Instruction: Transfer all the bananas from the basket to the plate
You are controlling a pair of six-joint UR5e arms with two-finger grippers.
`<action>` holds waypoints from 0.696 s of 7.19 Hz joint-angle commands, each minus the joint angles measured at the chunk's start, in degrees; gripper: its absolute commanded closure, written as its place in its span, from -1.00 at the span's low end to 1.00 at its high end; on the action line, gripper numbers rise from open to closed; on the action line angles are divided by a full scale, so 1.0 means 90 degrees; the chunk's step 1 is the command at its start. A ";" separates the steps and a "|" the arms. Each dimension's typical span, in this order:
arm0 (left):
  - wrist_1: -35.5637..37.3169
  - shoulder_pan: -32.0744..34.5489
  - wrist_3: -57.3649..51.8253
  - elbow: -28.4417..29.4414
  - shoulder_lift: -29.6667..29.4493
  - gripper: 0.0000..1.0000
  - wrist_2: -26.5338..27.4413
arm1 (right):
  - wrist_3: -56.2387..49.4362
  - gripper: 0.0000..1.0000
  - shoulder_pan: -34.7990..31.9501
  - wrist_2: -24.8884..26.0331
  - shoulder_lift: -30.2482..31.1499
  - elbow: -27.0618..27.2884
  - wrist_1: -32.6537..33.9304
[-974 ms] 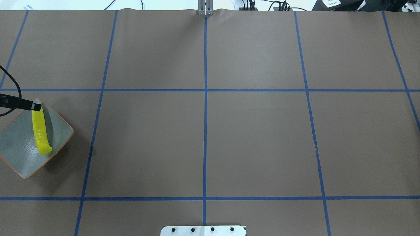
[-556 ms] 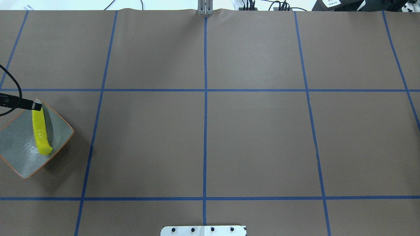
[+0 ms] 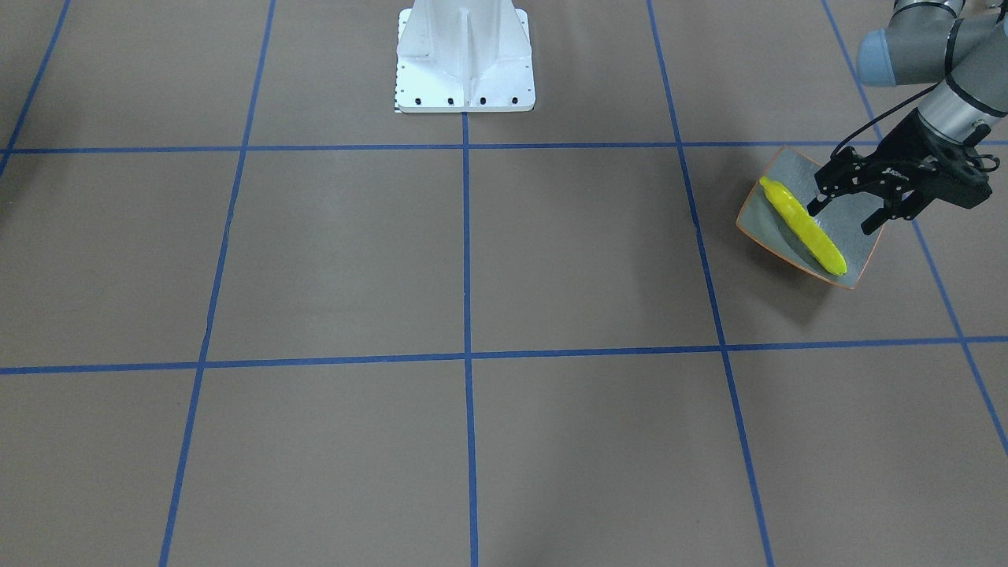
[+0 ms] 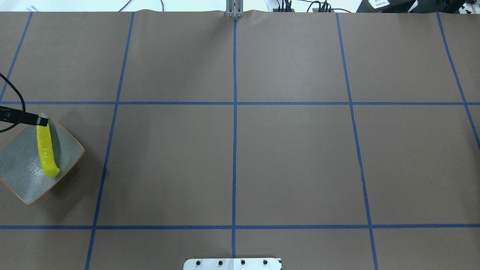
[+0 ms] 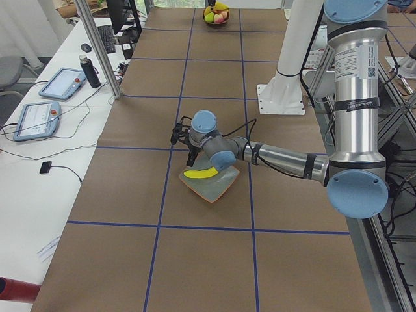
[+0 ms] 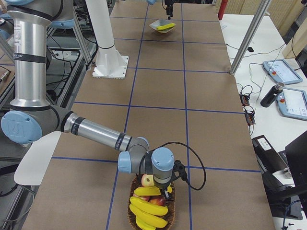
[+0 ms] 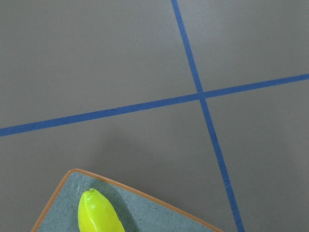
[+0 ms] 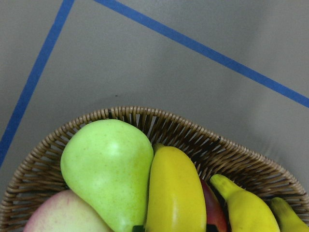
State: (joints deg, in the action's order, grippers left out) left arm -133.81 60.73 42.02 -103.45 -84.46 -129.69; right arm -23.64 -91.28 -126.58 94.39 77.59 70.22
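Banana (image 3: 805,227) number one lies slantwise in your plate (image 3: 757,214), at the right edge of the front view. More bananas (image 6: 149,207) sit in the basket (image 8: 193,129), bottom centre of the right-side view, packed in with a pear (image 8: 108,169) and an apple (image 6: 146,180). Your left gripper (image 3: 840,220) hangs over the plate, jaws spread and gripping nothing. The right gripper (image 6: 166,190) hovers over the basket. Its jaws are partly closed.
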 commanded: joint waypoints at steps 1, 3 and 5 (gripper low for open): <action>-0.0005 -0.0010 0.0038 0.0000 0.0000 -1.00 -0.0004 | 0.0107 1.00 -0.0140 -0.0056 -0.0155 0.0149 0.0040; -0.0005 -0.0029 0.0096 0.0000 -0.0039 -1.00 0.0016 | 0.0640 1.00 -0.0190 -0.0250 -0.0593 0.0168 0.0205; -0.0005 -0.0058 0.0232 0.0039 -0.0301 -1.00 0.0064 | 0.2686 1.00 0.0004 -0.0612 -0.0644 0.0886 0.0147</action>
State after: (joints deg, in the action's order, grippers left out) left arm -133.85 60.35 43.17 -103.29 -85.75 -129.35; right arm -9.64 -92.46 -130.18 89.14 81.58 71.51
